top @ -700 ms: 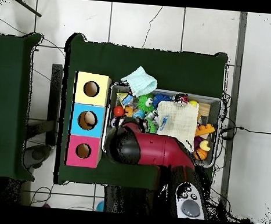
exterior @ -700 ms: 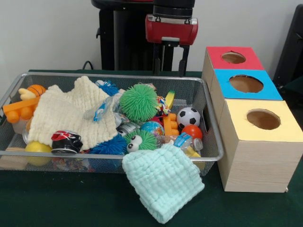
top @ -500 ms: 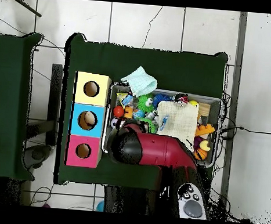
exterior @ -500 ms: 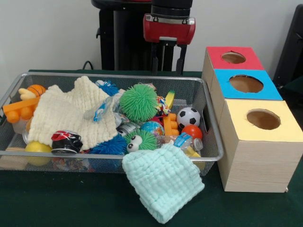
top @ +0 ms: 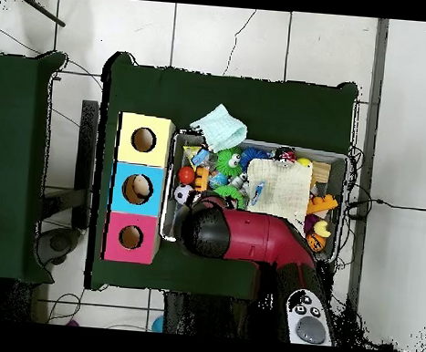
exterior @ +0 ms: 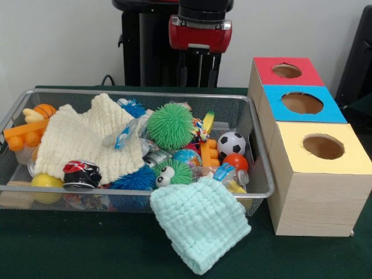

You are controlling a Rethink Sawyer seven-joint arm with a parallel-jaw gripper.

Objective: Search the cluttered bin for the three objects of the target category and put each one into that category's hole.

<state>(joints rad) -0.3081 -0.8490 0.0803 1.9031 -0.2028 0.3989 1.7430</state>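
Observation:
The wire mesh bin point(exterior: 87, 189) is full of clutter: a green spiky ball point(exterior: 170, 126), a soccer ball point(exterior: 231, 143), an orange ball point(exterior: 236, 161), a crushed can point(exterior: 81, 173), a blue spiky ball point(exterior: 135, 179) and a cream cloth point(exterior: 87, 136). My gripper point(exterior: 197, 78) hangs open and empty above the bin's far rim. In the overhead view my arm point(top: 248, 239) hides the gripper and covers part of the bin point(top: 337, 156). Three boxes with holes stand beside the bin: red point(exterior: 288, 71), blue point(exterior: 302, 103) and yellow point(exterior: 322, 148).
A mint cloth point(exterior: 200, 224) hangs over the bin's front rim onto the green table point(exterior: 87, 250). A yellow ball point(exterior: 46, 181), a small basketball point(exterior: 45, 110) and an orange toy point(exterior: 23, 133) lie at the bin's left end. The black pedestal point(exterior: 145, 46) stands behind.
My gripper has moved left and slightly up along the bin's far side, away from the boxes. It stays open and empty. Nothing in the bin has moved.

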